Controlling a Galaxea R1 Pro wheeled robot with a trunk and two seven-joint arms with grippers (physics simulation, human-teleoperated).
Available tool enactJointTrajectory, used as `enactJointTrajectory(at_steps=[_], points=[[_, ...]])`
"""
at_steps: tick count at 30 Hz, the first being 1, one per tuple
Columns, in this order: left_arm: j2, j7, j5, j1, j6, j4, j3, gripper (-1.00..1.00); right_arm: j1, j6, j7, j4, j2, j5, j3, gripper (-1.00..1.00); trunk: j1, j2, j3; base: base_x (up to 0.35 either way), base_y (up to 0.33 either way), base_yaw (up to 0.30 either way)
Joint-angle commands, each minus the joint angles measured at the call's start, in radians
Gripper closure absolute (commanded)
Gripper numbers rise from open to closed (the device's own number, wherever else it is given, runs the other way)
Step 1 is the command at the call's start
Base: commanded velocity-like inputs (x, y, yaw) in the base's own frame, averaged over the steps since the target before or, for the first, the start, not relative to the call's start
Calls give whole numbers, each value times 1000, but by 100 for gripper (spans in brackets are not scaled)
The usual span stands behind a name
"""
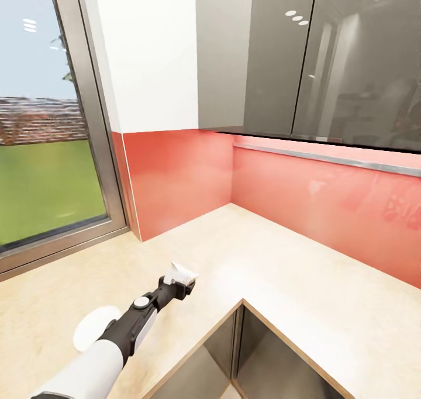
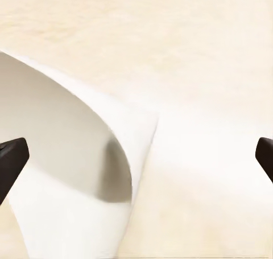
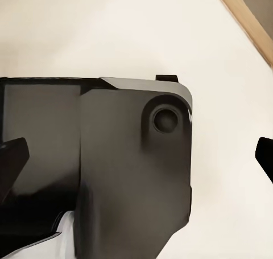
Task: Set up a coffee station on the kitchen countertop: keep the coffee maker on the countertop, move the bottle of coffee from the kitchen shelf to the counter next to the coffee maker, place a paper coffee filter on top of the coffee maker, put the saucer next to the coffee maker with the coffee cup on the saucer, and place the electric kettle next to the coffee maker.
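Note:
A white paper coffee filter [image 1: 178, 272] lies on the beige countertop [image 1: 280, 270], right at the tip of my left gripper [image 1: 182, 284]. In the left wrist view the filter [image 2: 68, 173] is a curled white cone on the counter. My left gripper [image 2: 136, 159] hangs over it, open, its black fingertips [image 2: 11, 162] wide apart and touching nothing. A white round saucer [image 1: 90, 326] rests on the counter under my left forearm, partly hidden by it. My right gripper [image 3: 136, 156] is open above a black angular body [image 3: 125, 173] with a round knob.
The counter runs into a corner with a red backsplash [image 1: 175, 176]. Grey wall cabinets [image 1: 304, 59] hang above the right run. A window [image 1: 41, 153] fills the left wall. Below the counter's inner edge stand grey base cabinets [image 1: 263, 358].

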Motion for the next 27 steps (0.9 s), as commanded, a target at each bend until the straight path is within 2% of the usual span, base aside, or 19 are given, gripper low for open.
enactJointTrajectory(at_steps=[1, 6, 15, 27], points=[[0, -1, -4, 0, -12, 7, -1, -100, 0, -3, 1, 1, 0, 0, 0, -100, 0, -1, 0, 17, 0, -1], [0, -1, -4, -1, -40, 36, -1, -100, 0, -3, 1, 2, 0, 0, 0, -100, 0, -1, 0, 68, 0, 0], [0, 0, -4, -1, -45, 42, -1, -100, 0, -2, 1, 2, 0, 2, 0, -100, 0, -1, 0, 94, 0, 0], [0, 0, -4, 0, -45, 42, -1, -100, 0, -2, 1, 4, -1, 4, 1, -100, 0, -1, 0, 17, 0, 0]])
